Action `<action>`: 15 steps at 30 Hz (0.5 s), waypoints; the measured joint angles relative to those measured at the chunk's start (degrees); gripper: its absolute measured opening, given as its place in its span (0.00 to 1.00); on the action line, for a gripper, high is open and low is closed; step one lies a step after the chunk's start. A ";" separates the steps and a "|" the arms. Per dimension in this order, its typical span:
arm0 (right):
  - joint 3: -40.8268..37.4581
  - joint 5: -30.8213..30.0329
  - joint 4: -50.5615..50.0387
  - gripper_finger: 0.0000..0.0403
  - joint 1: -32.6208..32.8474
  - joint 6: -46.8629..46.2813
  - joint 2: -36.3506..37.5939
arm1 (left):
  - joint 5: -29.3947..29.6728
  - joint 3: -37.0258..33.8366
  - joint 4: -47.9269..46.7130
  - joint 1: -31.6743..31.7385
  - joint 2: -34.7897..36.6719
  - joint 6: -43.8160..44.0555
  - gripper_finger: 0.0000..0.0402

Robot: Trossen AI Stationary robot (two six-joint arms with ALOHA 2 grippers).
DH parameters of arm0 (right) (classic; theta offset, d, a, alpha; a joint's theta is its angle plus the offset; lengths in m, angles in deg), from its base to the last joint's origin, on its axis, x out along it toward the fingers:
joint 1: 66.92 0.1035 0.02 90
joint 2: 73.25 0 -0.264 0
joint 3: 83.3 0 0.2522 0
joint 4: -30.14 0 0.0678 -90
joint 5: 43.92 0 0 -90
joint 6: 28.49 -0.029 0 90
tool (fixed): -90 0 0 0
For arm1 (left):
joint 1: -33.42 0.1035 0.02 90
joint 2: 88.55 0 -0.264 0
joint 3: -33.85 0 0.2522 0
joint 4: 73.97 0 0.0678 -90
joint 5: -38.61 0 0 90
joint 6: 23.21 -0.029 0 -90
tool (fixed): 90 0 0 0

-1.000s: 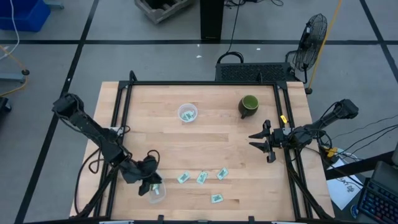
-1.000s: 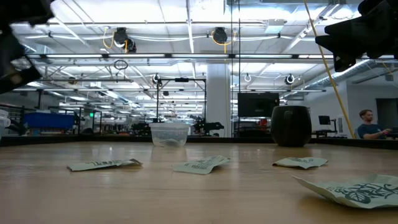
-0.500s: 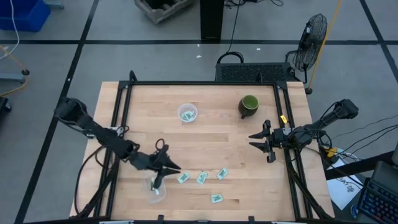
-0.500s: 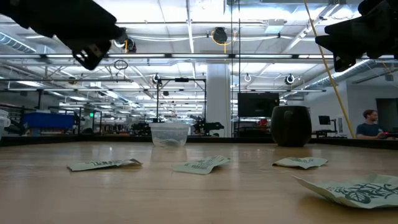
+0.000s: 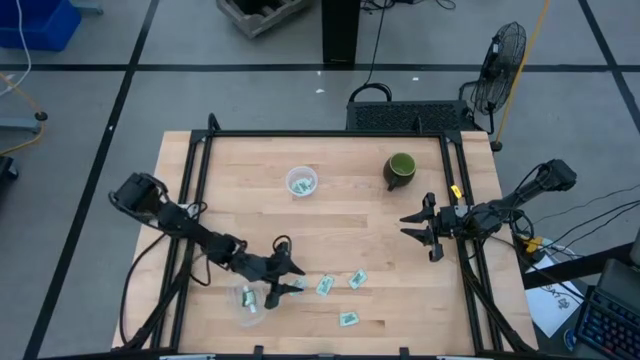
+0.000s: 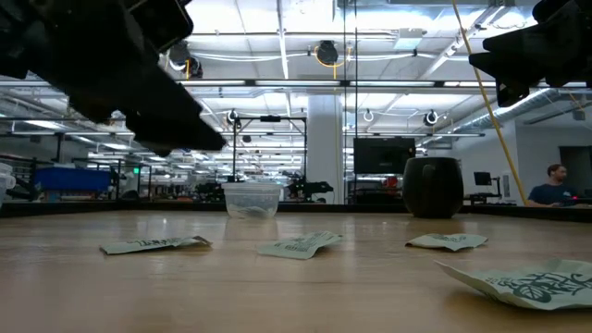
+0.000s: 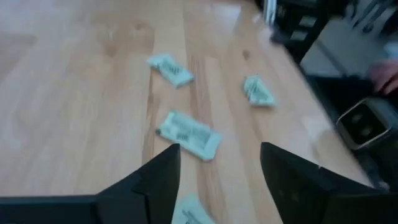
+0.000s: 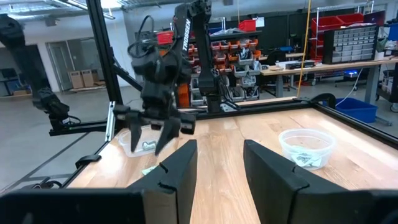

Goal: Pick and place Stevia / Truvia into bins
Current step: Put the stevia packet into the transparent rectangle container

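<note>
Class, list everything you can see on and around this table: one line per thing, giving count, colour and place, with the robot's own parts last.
Loose sachets: four, green and white, flat on the near half of the table.
Clear tub: one, mid-table at the far side, sachets inside.
Clear cup: one, near left corner, a sachet inside.
Mug: one, dark green, far right.
Table: one, light wood, black frame.
Fan: one, black, floor beyond the far right corner.
Person: one, seated far off in the room.
Left gripper: fingers open, over the leftmost loose sachet.
Right gripper: fingers open, waiting at the right edge.
</note>
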 joint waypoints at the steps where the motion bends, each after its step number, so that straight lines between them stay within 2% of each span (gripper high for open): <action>1: 0.00 0.00 0.04 0.31 -0.01 0.02 0.00 | 0.10 0.83 -2.26 -0.17 -0.67 0.21 0.58; 6: 0.00 0.00 0.00 0.31 0.01 0.02 0.00 | 1.91 6.96 -16.15 -1.19 -4.90 0.03 0.56; 15: 0.02 0.00 -0.01 0.31 0.01 0.00 -0.02 | 3.38 13.03 -24.76 -1.58 -8.63 -1.37 0.45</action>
